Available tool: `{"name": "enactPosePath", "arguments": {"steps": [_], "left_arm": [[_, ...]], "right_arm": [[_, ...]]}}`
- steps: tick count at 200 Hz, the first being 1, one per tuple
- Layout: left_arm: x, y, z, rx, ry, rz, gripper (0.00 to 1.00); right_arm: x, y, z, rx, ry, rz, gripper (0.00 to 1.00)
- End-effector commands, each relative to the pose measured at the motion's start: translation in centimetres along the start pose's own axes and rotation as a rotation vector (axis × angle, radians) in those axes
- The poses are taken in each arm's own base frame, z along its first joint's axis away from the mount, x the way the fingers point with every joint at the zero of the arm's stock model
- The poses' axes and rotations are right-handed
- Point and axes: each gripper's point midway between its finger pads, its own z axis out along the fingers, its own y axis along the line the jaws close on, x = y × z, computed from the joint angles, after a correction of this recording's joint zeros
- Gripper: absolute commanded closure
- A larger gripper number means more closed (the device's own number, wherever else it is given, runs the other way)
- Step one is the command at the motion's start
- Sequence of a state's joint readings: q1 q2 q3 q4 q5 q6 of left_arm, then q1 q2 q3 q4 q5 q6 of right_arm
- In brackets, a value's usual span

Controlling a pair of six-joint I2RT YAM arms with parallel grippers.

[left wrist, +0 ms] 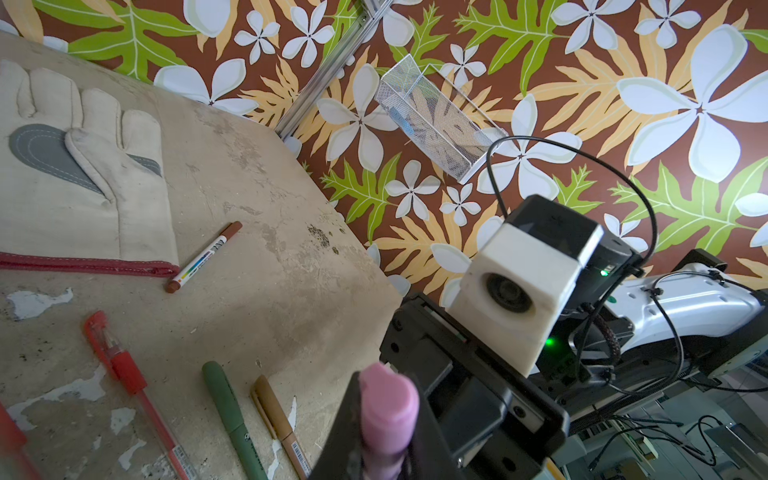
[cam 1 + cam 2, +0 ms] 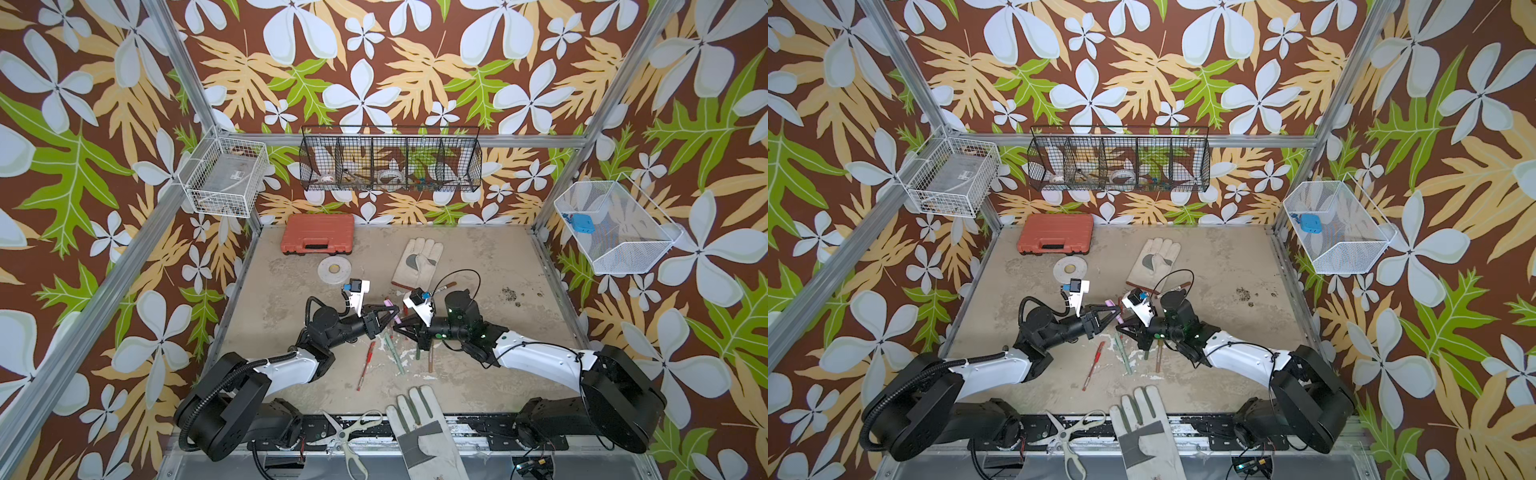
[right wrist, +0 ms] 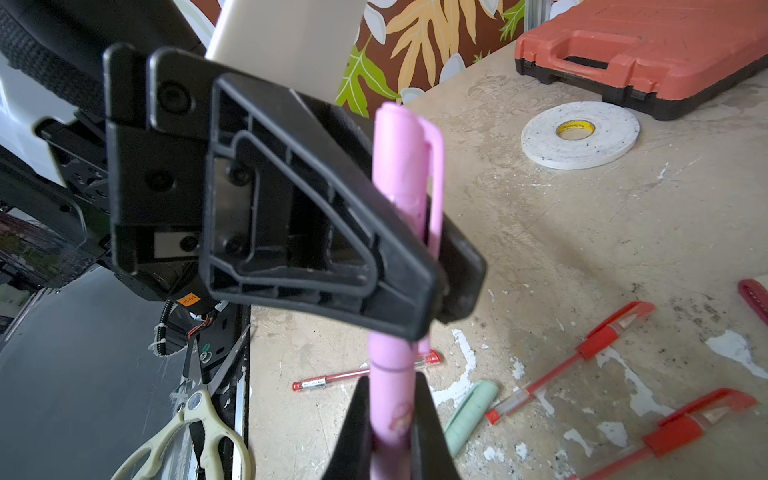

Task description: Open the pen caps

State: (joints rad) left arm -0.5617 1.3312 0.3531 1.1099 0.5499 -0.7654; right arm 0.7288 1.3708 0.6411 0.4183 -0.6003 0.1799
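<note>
Pink pen (image 3: 390, 395) is pinched twice: left jaws clamp its cap (image 3: 401, 166), right jaws clamp the barrel.

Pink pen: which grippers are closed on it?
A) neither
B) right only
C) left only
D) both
D: the right wrist view shows the left gripper clamped across the pink pen and the right gripper shut on it further along.

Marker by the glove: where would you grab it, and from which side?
Probably take the marker at its white middle, from straight above, closing across its width. It lies flat on the table, so above is the open side, and one brown end sits by the glove cuff.
</note>
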Motion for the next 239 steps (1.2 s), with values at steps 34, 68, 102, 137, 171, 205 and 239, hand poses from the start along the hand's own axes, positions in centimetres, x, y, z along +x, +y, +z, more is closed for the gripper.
{"name": "enactPosePath", "arguments": {"steps": [34, 68, 102, 137, 171, 205, 239], "left_arm": [[-0.5, 0.0, 0.2, 0.005, -0.021, -0.028, 1.0], [-1.2, 2.0, -0.4, -0.115, -0.089, -0.076, 1.0], [-1.7, 2.4, -1.1, -0.165, -0.117, -0.057, 1.0], [-2.0, 1.1, -1.5, -0.087, -0.126, -0.027, 1.0], [-2.0, 0.5, -2.2, -0.026, -0.143, -0.02, 1.0], [-1.9, 0.4, -2.0, -0.016, -0.123, -0.008, 1.0], [-2.0, 0.0, -2.0, -0.003, -0.122, 0.003, 1.0]], "right_arm": [[0.0, -0.9, 0.8, 0.314, 0.024, -0.169, 1.0], [-0.2, -1.2, 0.8, 0.46, 0.02, -0.222, 1.0], [0.2, -0.8, 1.5, 0.428, 0.032, -0.211, 1.0], [0.5, 2.1, 2.7, 0.236, 0.03, -0.184, 1.0], [0.6, 3.0, 2.6, 0.07, 0.0, -0.088, 1.0], [0.4, 3.4, 1.8, -0.084, -0.025, 0.002, 1.0], [1.1, 4.8, 2.3, -0.206, 0.011, 0.029, 1.0]]}}
